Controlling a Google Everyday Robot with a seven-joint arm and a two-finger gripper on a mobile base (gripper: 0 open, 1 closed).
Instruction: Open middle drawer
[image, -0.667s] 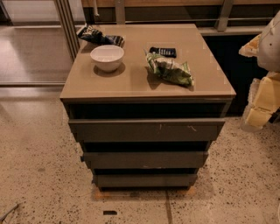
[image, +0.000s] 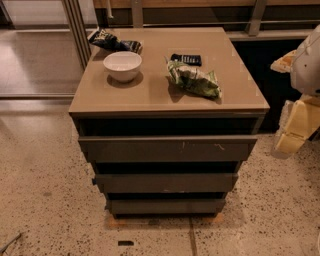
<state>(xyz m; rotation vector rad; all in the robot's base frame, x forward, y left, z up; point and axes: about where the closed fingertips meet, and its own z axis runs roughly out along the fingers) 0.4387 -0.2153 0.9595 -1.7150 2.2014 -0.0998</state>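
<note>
middle drawer (image: 165, 183) shut, 6 o'clock | gripper (image: 295, 131) at 3 o'clock, well apart, likely approach not begun | its grip state: open, empty

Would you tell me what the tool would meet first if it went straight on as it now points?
The tool, at the right edge beside the cabinet, seems to point down, so probably the floor first, not the middle drawer; depth unclear.
</note>
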